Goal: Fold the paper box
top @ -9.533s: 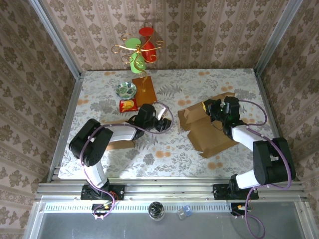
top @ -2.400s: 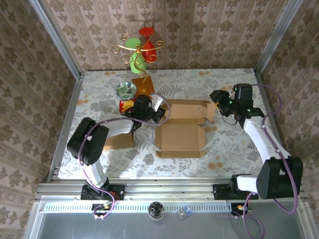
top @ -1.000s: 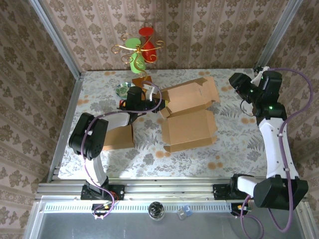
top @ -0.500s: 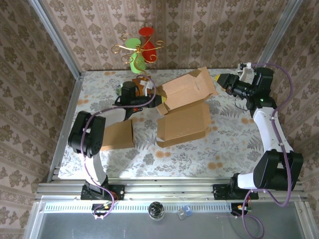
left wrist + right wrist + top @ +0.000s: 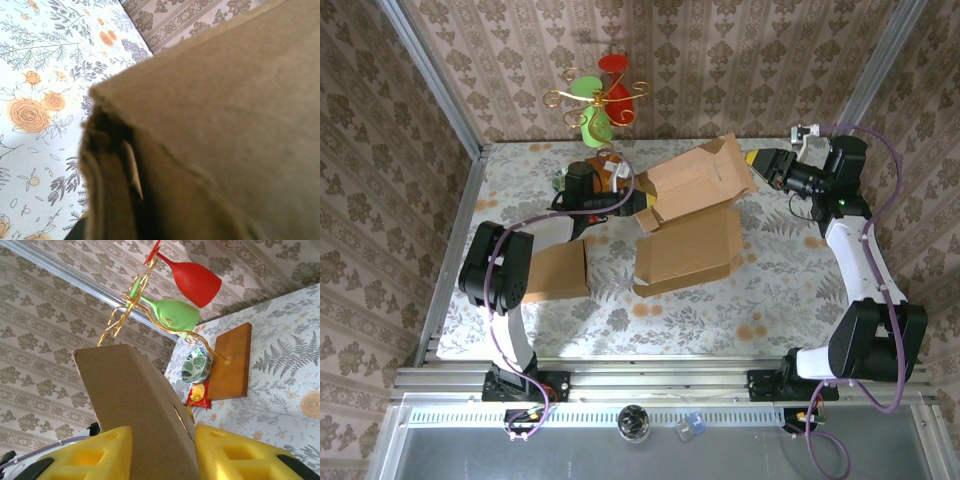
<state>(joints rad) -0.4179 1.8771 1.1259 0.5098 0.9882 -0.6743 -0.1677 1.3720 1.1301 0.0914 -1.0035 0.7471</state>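
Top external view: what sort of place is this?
Probably a staged robot test cell dressed like a home: wallpapered walls on metal frame posts, a floral table, left arm and right arm bolted at its near edge.

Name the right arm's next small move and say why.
Probably close the right end effector on the raised lid flap of the paper box: the flap's edge already sits between its yellow fingers, and the left end effector holds the opposite corner.

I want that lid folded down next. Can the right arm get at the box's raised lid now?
Likely yes: the right gripper has a yellow finger on either side of the raised lid, at its free edge, with nothing else between.
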